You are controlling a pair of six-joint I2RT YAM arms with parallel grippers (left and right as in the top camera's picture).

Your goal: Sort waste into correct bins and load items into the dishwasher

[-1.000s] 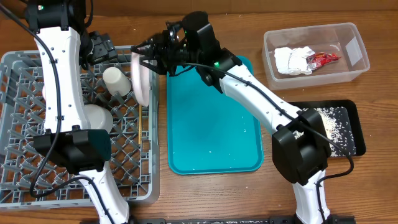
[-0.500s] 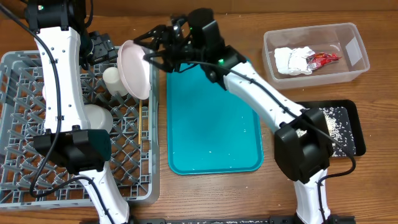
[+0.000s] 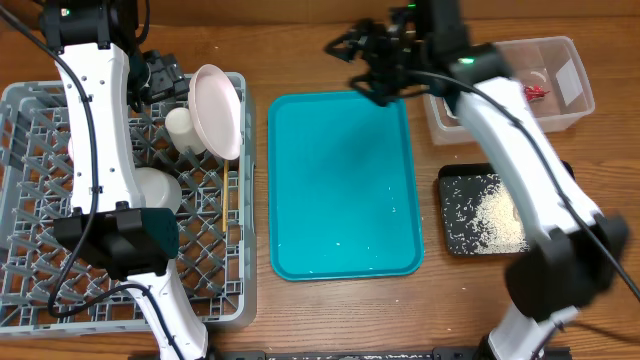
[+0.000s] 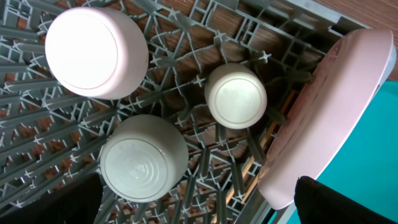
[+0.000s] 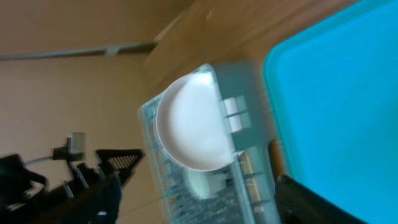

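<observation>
Right end effector (image 3: 362,65), wide and empty, hovers near teal tray (image 3: 345,200), apart from saucer (image 3: 220,110) leaning in rack (image 3: 40,130).

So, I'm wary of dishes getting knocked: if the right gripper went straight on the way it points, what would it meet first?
Most likely the pinkish saucer leaning on edge in the grey dish rack; it sits mid-frame in the right wrist view, ahead of the open right gripper. Depth is unclear.
</observation>
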